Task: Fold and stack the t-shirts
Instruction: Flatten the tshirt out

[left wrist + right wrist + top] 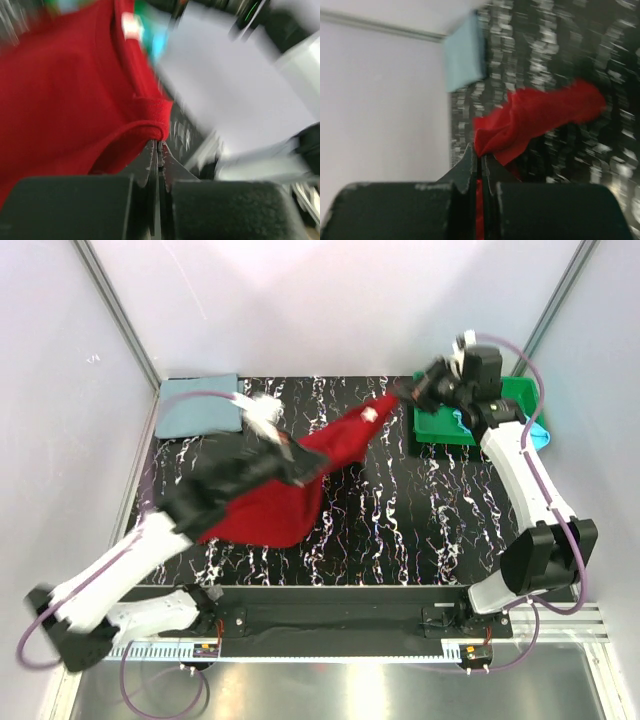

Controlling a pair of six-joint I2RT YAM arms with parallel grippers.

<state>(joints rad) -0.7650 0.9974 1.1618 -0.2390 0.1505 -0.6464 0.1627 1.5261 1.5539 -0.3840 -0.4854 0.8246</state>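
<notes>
The left gripper [159, 145] is seen clamped tight on a hemmed edge of the deep red t-shirt [268, 508], with the cloth pinched right at the tips. The right gripper [480, 159] is closed as well, on a bunched corner of the same shirt. From above, the red shirt is held up off the black marbled table [400, 530] and stretched between the two grips, running from near the centre out towards 2 o'clock. Its loose body sags down towards 8 o'clock. Limp, light cloth is what can be judged here: no shape is kept unaided, and a drape forms wherever support is missing. It is best held at seams, hems or shoulder corners, where the doubled fabric gives the fingers something to bite. A thin pinch could be slipped out of under tension, so an even pull is advised. The wrist views are smeared by motion, so the exact seam cannot be told. A white neck label [370, 413] is picked out near the right grip. Further out, the dusty grey-blue t-shirt [198, 406] is lying folded at 10 o'clock. The light turquoise t-shirt [541, 436] is glimpsed in the green tray [440, 428] at 2 o'clock.
</notes>
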